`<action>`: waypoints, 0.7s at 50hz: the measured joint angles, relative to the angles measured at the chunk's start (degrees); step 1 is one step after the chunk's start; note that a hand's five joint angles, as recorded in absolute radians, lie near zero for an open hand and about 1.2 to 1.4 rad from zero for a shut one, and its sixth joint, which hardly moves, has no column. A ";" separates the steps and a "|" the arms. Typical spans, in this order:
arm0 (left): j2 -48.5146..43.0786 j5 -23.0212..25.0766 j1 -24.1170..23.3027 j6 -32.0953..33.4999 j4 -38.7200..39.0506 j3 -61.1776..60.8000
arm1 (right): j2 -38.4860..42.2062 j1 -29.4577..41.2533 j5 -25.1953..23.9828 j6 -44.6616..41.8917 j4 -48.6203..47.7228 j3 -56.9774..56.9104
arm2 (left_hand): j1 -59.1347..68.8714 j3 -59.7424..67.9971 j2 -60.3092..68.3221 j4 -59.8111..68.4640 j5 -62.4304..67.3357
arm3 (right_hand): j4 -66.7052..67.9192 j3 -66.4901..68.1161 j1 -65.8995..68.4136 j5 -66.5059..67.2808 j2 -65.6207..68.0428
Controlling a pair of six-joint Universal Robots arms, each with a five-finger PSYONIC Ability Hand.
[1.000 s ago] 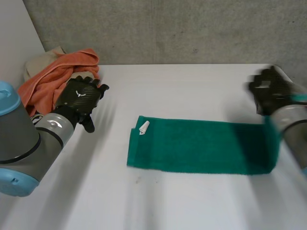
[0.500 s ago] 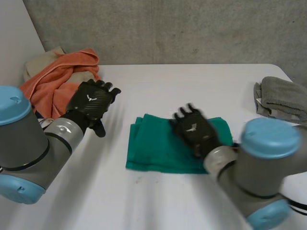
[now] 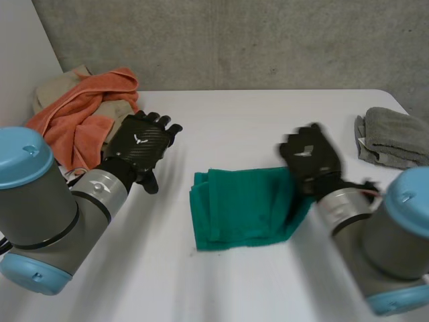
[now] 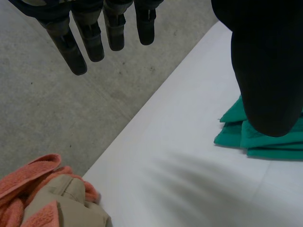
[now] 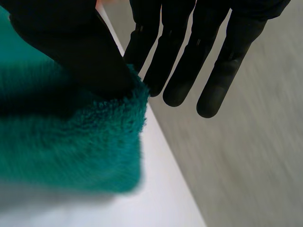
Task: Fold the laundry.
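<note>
My left hand (image 3: 141,142) hangs released above the white table (image 3: 241,114) and holds nothing. Its fingers (image 4: 75,47) are straight and spread in the left wrist view. It is just beside the heap at the table's far left corner and well apart from the green terry towel (image 3: 241,208).

My right hand (image 3: 312,157) is at that towel's right edge, and in the right wrist view the fluffy cloth comes right up against it. Whether I am pinching that edge or only lying against it, I cannot tell.

The green terry towel lies near the middle of the table, between my two hands. It is doubled over into a short stack, with the layers showing at its left end, and it sits a little askew to the table's front edge.

A folded grey towel (image 3: 392,137) rests at the far right side, and I take it for a piece already done. I judge the green one nearly finished. It may need squaring up or one more fold, then a place by the grey one.

The crumpled orange towel (image 3: 74,117) and the beige cloth (image 3: 64,84) bundled with it are not folded at all. By my reckoning, more of the laundry is left than is done
</note>
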 measured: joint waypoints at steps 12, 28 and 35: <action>0.53 -0.38 -1.32 -5.31 -0.06 1.85 | 10.56 14.84 -10.27 4.02 4.47 -4.11 | 0.00 0.00 0.00 0.00 0.00 | -52.21 -51.91 -49.06 -52.24 -52.55; -10.89 -1.16 -14.49 -26.26 -3.92 20.92 | -3.72 -5.34 -6.31 35.31 15.20 -7.36 | 0.00 0.00 0.00 0.00 0.00 | -56.20 -55.93 -50.74 -55.39 -55.67; -24.98 -7.16 -19.80 -26.69 -12.80 34.28 | 0.97 -7.04 -1.97 38.27 25.43 -13.45 | 0.00 0.00 0.00 0.00 0.00 | -56.20 -55.93 -50.74 -55.35 -55.67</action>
